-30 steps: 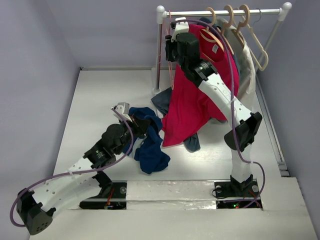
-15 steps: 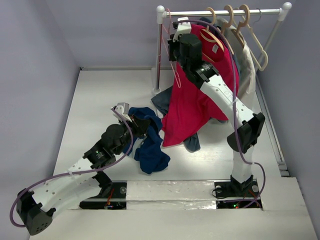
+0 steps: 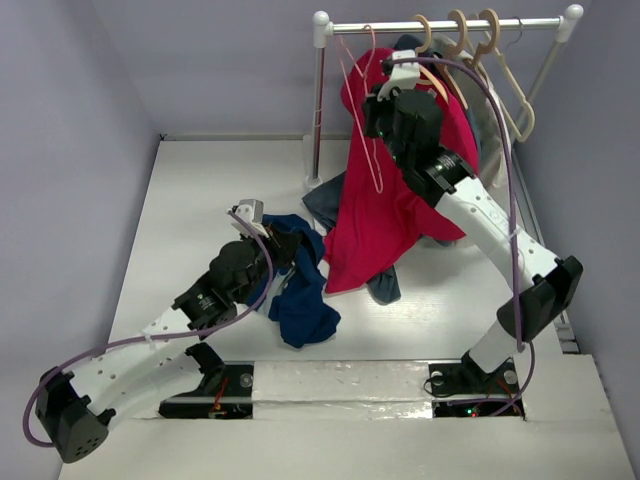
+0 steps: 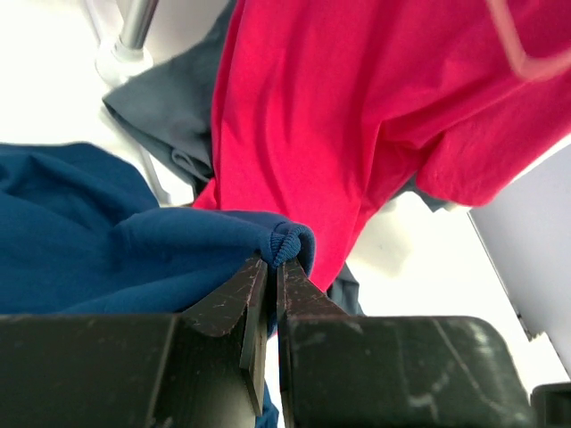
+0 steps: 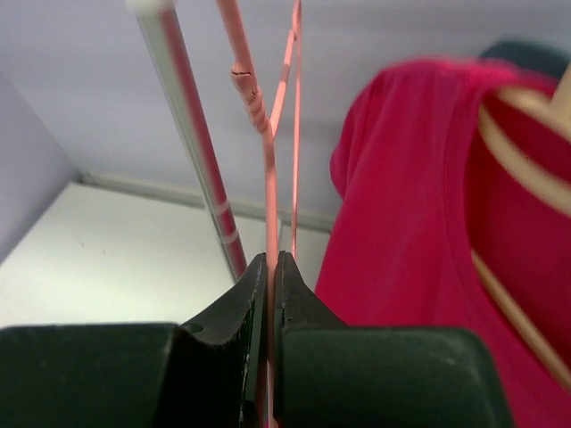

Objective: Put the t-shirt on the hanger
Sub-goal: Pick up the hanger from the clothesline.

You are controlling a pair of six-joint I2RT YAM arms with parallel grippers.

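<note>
Pale grey walls close in a white counter (image 3: 200, 200), with a clothes rail (image 3: 440, 25) standing at its far right side. The t-shirt (image 3: 300, 305) lies crumpled near the middle of the counter, a deep blue knit bunched into soft folds. A pale print shows in part in this heap. It looks light and limp, so it will sag and drape from whatever point lifts it. Its cloth should grip well enough, and a thick rolled edge is the safest place to pinch.

The left claw (image 4: 272, 263) does just that: its jaws are closed on a rolled, ribbed-looking edge of the blue fabric, possibly the collar, though the wrist view is too tight to be sure.

The hanger (image 5: 268, 178) is a thin salmon-pink wire, up beside the rail's left post and in front of the hanging red t-shirt (image 3: 385, 220). It should be very light and a little springy, and likely to swivel in a pinch. The right claw (image 5: 270, 259) is clamped on one slim strand of it. Whether its hook is free of the rail I cannot tell. Thicker beige hangers (image 3: 470, 50) hang further along the rail, and a grey garment (image 3: 320, 205) lies by the post.
</note>
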